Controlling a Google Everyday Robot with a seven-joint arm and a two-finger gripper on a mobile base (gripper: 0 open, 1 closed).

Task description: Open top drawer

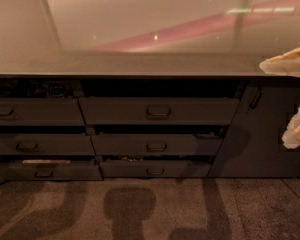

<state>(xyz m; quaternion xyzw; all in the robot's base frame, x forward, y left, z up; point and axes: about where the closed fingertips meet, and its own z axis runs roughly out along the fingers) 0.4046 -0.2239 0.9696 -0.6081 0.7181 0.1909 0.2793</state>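
Note:
The top drawer [190, 112] is the widest dark grey front, just under the countertop in the middle column, with a small loop handle [158, 112] at its centre. Its front lines up with the neighbouring front to the left. My gripper [293, 98] is at the right edge of the view, at about the drawer's height, well to the right of the handle and not touching it. Its two cream fingers stand apart: the upper finger [285, 64] is at countertop level and the lower finger [297, 129] is below it. Nothing is between them.
A glossy countertop [140, 59] runs across the top. Two more drawers [156, 146] sit below the top one, and a column of narrower drawers [35, 112] stands to the left. A dark cabinet door [262, 134] is behind the gripper. Speckled floor [140, 209] lies below.

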